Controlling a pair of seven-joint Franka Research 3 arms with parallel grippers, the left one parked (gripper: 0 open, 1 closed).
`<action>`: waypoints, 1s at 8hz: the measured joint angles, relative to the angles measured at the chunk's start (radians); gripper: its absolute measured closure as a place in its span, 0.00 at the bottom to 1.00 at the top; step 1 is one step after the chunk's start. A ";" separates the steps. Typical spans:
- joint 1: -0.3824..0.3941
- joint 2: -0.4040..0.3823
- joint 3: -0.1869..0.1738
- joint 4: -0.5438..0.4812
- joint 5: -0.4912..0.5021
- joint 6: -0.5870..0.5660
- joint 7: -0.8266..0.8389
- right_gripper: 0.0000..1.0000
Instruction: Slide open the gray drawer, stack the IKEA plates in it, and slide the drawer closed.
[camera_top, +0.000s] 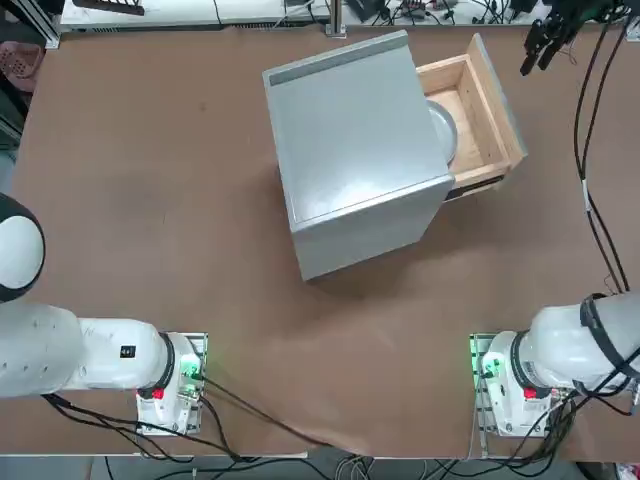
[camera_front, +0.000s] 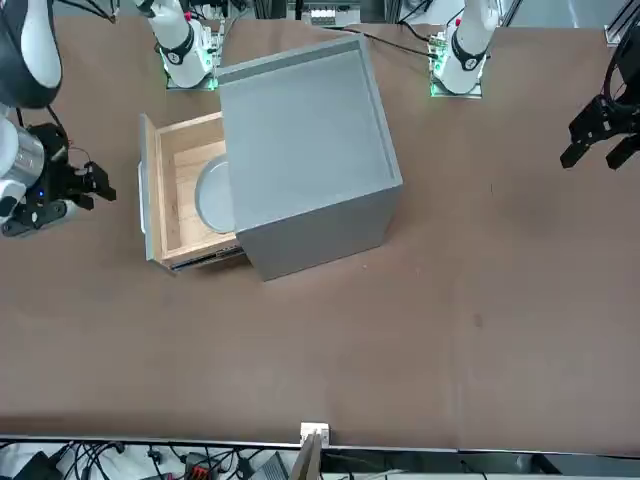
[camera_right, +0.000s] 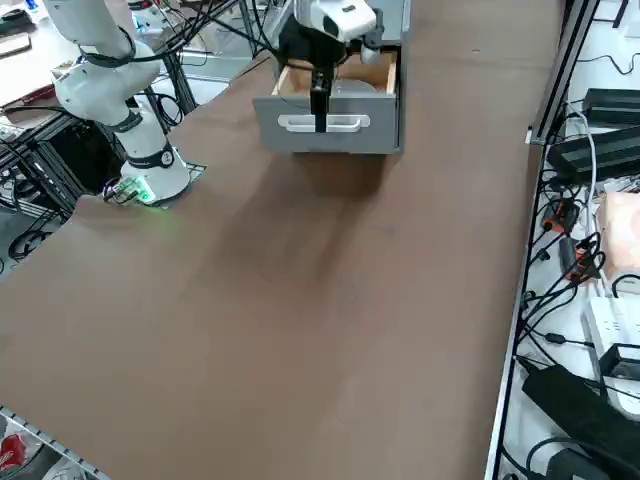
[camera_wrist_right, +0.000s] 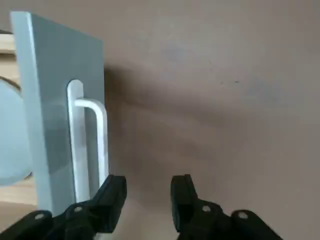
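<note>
The gray cabinet (camera_top: 355, 150) stands mid-table with the gray drawer (camera_top: 495, 100) pulled out. A pale round plate (camera_top: 445, 130) lies inside the wooden box, half under the cabinet top; I cannot tell whether another lies beneath it. The front view shows the same plate (camera_front: 213, 192) and the drawer (camera_front: 150, 190). My right gripper (camera_wrist_right: 148, 192) hovers outside the drawer's gray front panel (camera_wrist_right: 50, 100), just beside its white handle (camera_wrist_right: 97, 140). Its fingers (camera_wrist_right: 112, 192) stand a small gap apart with nothing between them. In the right side view the gripper (camera_right: 320, 122) hangs in front of the handle (camera_right: 345, 123).
The brown table (camera_top: 150, 200) stretches wide around the cabinet. My right arm's base (camera_top: 510, 385) sits at the near right edge. Cables and power strips (camera_right: 600, 330) lie beyond the table's right edge.
</note>
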 joint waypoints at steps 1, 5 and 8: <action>0.001 0.008 0.003 -0.022 0.000 0.024 0.000 0.48; 0.007 0.017 0.012 -0.144 -0.001 0.134 -0.005 0.67; 0.037 0.029 0.021 -0.155 0.041 0.149 0.007 1.00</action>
